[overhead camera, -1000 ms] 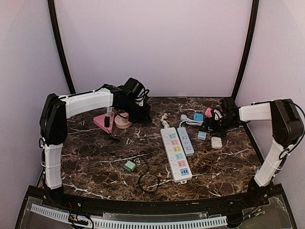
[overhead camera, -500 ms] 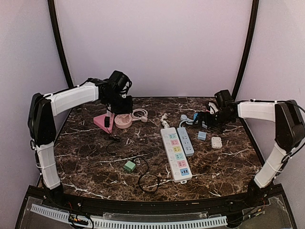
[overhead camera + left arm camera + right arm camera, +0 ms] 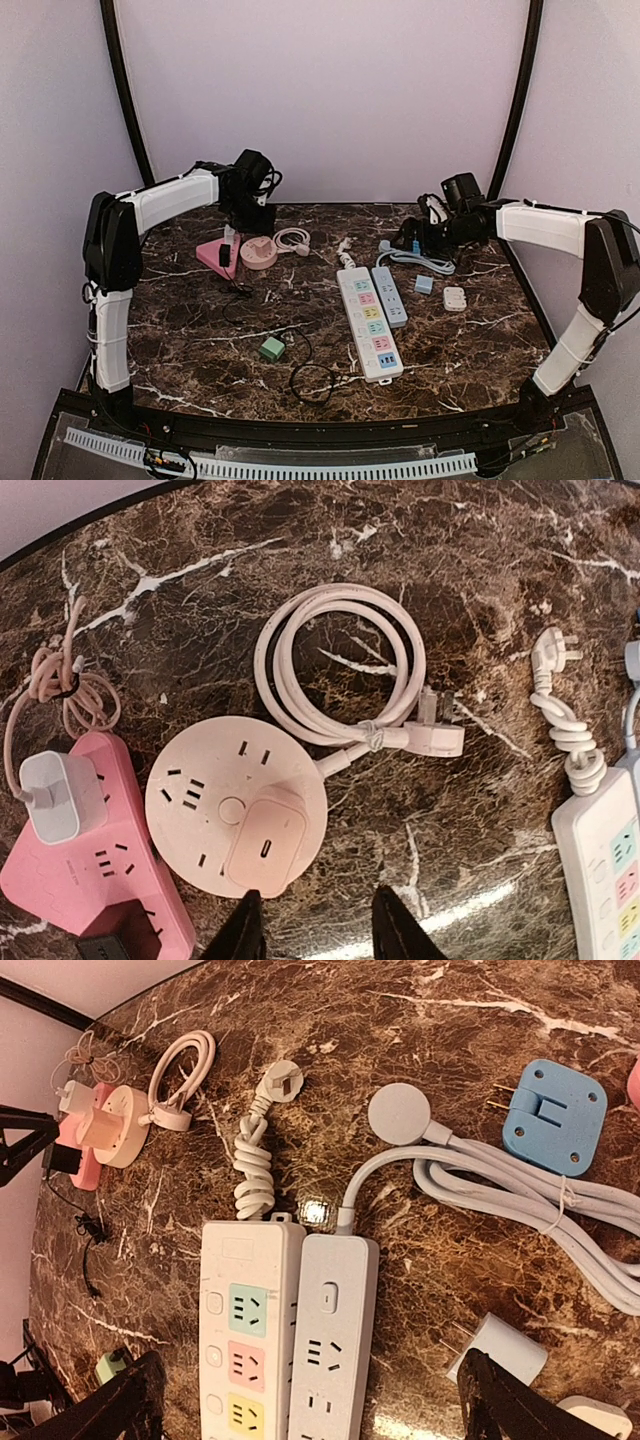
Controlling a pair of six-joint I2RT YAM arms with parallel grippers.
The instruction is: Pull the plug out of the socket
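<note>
A round pale-pink socket (image 3: 215,790) (image 3: 259,252) lies at the back left of the table, and a square pink plug (image 3: 265,845) sits seated in its near edge. Beside it a pink triangular socket (image 3: 95,865) carries a white plug (image 3: 50,795) and a black plug (image 3: 110,947). My left gripper (image 3: 318,935) (image 3: 256,218) hovers above the round socket, open, with nothing between its fingers; the left fingertip is just below the pink plug in the wrist view. My right gripper (image 3: 315,1410) (image 3: 415,238) hangs wide open and empty above the power strips.
A white strip with coloured outlets (image 3: 368,322) and a grey strip (image 3: 389,295) lie mid-table. The round socket's coiled cord (image 3: 340,665) rests behind it. A green cube (image 3: 271,348), a black cable loop (image 3: 312,380), a blue adapter (image 3: 553,1115) and a white adapter (image 3: 497,1353) lie around.
My left gripper moved over the round socket and opened; the pink plug stays seated. My right gripper moved back and left from the adapters and opened wide.
</note>
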